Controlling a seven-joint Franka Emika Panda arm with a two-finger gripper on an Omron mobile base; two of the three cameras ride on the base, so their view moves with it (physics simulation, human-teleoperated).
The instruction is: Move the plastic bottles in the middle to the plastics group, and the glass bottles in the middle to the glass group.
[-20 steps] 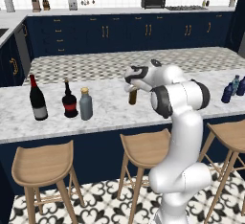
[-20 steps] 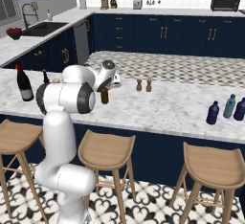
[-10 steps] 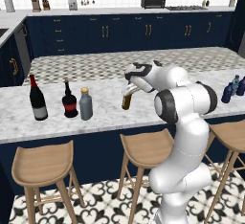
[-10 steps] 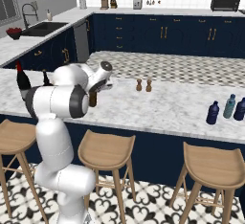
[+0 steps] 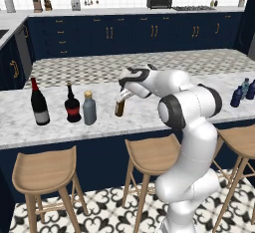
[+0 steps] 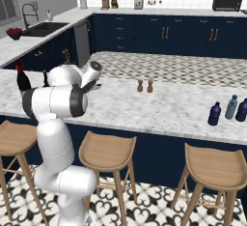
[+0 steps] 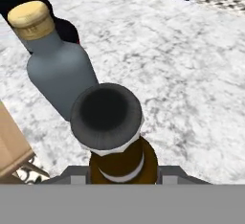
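My gripper (image 5: 121,96) is shut on the neck of the slim amber-brown glass bottle (image 5: 119,107), which stays upright, low over the marble counter (image 5: 149,117). In the hand view the bottle's dark cap (image 7: 106,113) sits between the gripper (image 7: 119,177) jaws. Left of it stands the stout grey bottle (image 5: 89,108) with a tan cap (image 7: 31,20). It is beside the glass group: a squat dark bottle (image 5: 72,104) and a tall wine bottle (image 5: 39,102). Three blue plastic bottles (image 6: 214,114) cluster at the counter's right end (image 5: 244,91).
Salt and pepper shakers (image 6: 144,85) stand mid-counter behind the work area. Wooden stools (image 5: 149,153) line the counter's near side. A patterned tiled floor lies beyond the counter's far side.
The gripper has carried the amber-brown bottle leftward along the counter, closer to the grey bottle. The other bottles have not moved.
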